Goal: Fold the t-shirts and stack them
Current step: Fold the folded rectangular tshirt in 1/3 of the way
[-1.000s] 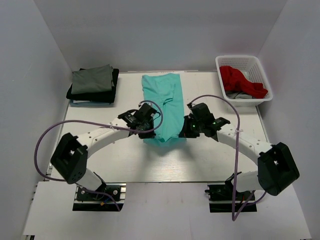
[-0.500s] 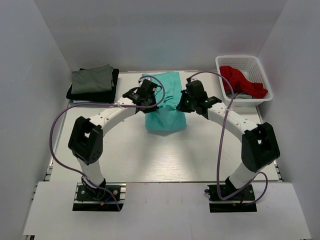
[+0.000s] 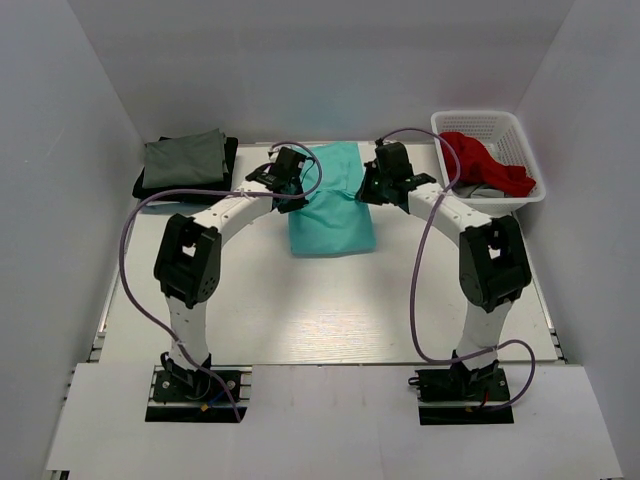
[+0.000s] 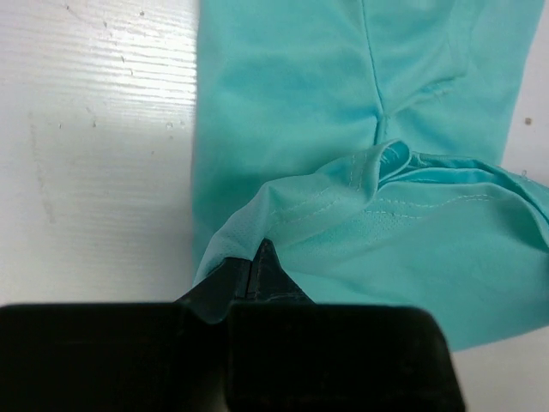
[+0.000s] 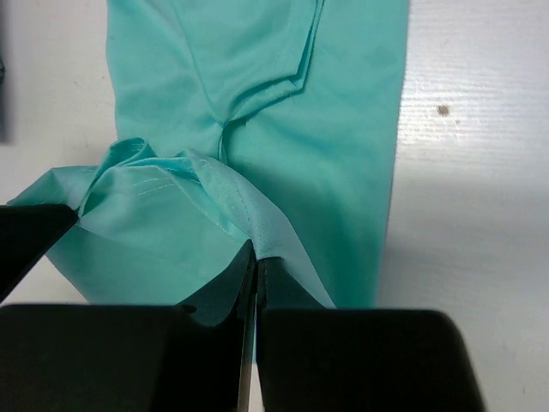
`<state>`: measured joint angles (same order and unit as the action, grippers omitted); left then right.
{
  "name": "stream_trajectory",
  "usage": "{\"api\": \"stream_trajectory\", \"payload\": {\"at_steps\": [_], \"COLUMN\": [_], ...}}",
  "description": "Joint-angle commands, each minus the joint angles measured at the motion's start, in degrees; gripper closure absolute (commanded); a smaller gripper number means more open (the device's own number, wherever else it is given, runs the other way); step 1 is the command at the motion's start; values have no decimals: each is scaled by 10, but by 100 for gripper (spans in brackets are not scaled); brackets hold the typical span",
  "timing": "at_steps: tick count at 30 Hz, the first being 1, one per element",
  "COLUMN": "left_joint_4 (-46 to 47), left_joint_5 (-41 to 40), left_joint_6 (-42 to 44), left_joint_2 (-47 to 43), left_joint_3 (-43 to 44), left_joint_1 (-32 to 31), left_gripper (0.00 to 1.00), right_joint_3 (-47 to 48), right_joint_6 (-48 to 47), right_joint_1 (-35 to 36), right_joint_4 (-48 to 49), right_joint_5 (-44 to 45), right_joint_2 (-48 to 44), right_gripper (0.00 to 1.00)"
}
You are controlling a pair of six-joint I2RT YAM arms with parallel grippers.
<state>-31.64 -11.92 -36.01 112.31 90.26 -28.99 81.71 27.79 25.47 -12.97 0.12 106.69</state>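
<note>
The teal t-shirt [image 3: 330, 205] lies at the table's far middle, its near half folded back over the far half. My left gripper [image 3: 290, 190] is shut on the shirt's hem at its left edge, seen in the left wrist view [image 4: 251, 257] with teal cloth [image 4: 360, 112] draped over the jaws. My right gripper [image 3: 370, 188] is shut on the hem at the right edge, seen in the right wrist view [image 5: 256, 251] pinching the teal cloth [image 5: 283, 146]. A folded grey-green shirt [image 3: 183, 158] lies on a black one [image 3: 225, 185] at the far left.
A white lattice basket [image 3: 487, 158] at the far right holds a red shirt [image 3: 480, 162] and some grey cloth. White walls close in the table on three sides. Purple cables loop from both arms.
Both grippers carried the shirt's near hem away from the bases toward the far edge, folding the shirt in half. Both arms now stretch far out.
</note>
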Motion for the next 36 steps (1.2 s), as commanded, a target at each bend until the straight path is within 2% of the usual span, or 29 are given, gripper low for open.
{"api": "stream_trajectory", "payload": {"at_steps": [1, 8, 15, 16, 18, 19, 20, 21, 22, 23, 26, 29, 36], "left_joint_4": [30, 97, 108, 102, 85, 79, 70, 70, 70, 65, 59, 53, 54], "left_joint_5": [1, -9, -14, -14, -28, -28, -38, -45, -45, -45, -39, -22, 55], "left_joint_6": [11, 17, 38, 38, 38, 38, 38, 43, 43, 51, 70, 81, 60], "left_joint_2": [13, 46, 88, 88, 97, 102, 102, 102, 95, 85, 64, 23, -79], "left_joint_3": [25, 20, 40, 54, 71, 71, 79, 85, 85, 85, 85, 52, -129], "left_joint_1": [10, 16, 21, 26, 26, 26, 32, 32, 32, 38, 38, 27, 22], "left_gripper": [100, 100, 100, 96, 73, 59, 17, 0, 0, 0, 0, 0, 0], "right_joint_3": [25, 62, 78, 81, 86, 92, 93, 95, 104, 104, 90, 22, -151], "right_joint_6": [-16, -7, 2, 5, 13, 12, 15, 12, 6, 6, -5, -1, 38], "right_joint_1": [-7, -16, -24, -26, -31, -31, -33, -34, -36, -37, -32, -32, -33], "right_joint_4": [53, 94, 109, 109, 103, 100, 97, 98, 87, 85, 84, 94, 94], "right_joint_5": [-37, -42, -43, -42, -50, -51, -57, -59, -60, -60, -54, -69, -88], "right_joint_2": [21, 102, 135, 135, 143, 144, 146, 145, 144, 139, 107, 63, -50], "right_gripper": [100, 100, 100, 100, 72, 56, 44, 39, 21, 10, 10, 10, 10]}}
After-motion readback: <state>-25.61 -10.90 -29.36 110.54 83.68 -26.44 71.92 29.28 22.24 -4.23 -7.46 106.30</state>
